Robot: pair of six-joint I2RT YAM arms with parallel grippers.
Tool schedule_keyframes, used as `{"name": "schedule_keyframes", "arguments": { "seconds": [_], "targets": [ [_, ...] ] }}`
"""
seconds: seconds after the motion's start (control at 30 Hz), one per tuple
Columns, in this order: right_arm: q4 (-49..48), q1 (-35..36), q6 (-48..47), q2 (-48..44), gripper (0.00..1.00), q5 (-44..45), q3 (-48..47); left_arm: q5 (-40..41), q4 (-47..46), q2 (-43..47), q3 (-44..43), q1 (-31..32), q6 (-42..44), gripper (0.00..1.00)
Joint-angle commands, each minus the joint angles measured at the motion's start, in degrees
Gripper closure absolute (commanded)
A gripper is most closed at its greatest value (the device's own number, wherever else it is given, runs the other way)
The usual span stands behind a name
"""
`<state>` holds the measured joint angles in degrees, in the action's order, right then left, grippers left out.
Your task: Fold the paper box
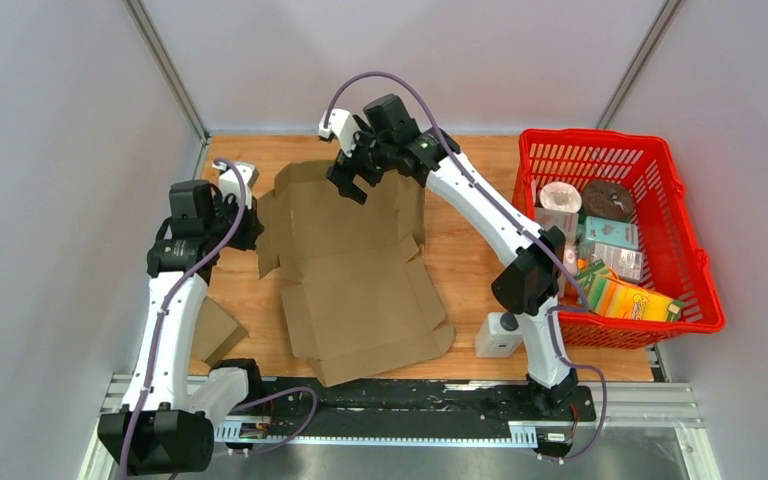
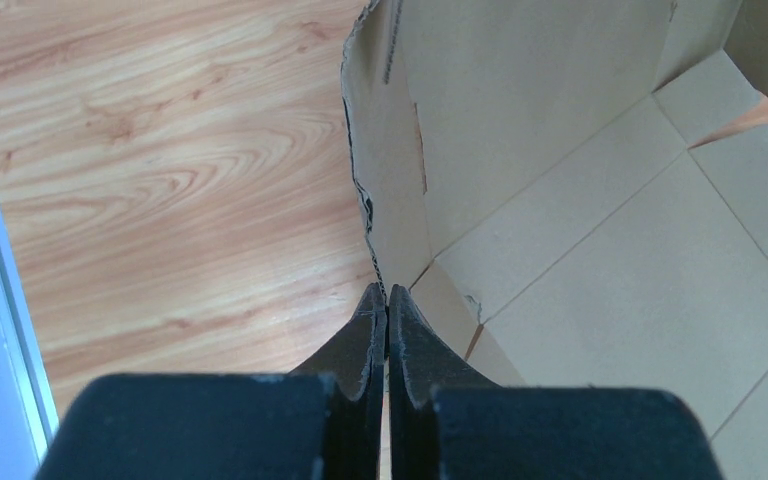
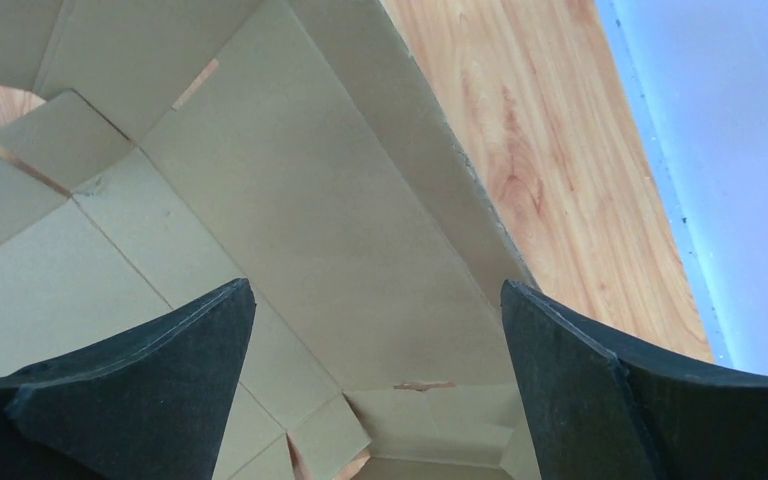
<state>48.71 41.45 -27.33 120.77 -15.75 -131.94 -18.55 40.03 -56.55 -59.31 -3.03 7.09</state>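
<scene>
Left end effector point(image 2: 387, 292) — fingers together, pinching a side flap of the paper box point(image 2: 600, 280) right at its tips, likely to stand that flap up off the surface point(image 2: 160, 180). Right end effector point(image 3: 376, 300) — fingers wide apart, holding nothing; the box's far panel sits below and ahead, probably next to fold.

Top view looks down from above the near edge over the whole tabletop point(image 1: 465, 272); both wrist views look down closely on the paper box point(image 1: 350, 285), shared by all three

A red basket point(image 1: 585, 158) holds packages point(image 1: 635, 300) on the table point(image 1: 460, 272).
</scene>
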Motion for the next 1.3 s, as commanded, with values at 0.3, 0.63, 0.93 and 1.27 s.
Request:
{"name": "schedule_keyframes", "arguments": {
  "seconds": [0.3,0.63,0.93,1.27],
  "targets": [
    [-4.8,-3.6,-3.9,9.8,0.0,-4.2,-8.2,-4.8,-3.2,1.5,1.3,1.5,9.4,1.0],
    [-7.9,-4.9,-3.5,12.8,0.0,-4.3,-10.7,-2.5,-2.9,1.3,2.1,2.8,11.8,1.0],
    [-1.4,-6.1,-1.2,14.6,0.31,-13.6,-12.8,1.8,-4.6,1.5,2.4,2.8,12.0,1.0],
    [-8.6,-6.4,7.9,1.9,0.92,-23.0,2.5,3.6,-16.0,-1.4,2.3,2.9,7.9,1.0]
  ]
}}
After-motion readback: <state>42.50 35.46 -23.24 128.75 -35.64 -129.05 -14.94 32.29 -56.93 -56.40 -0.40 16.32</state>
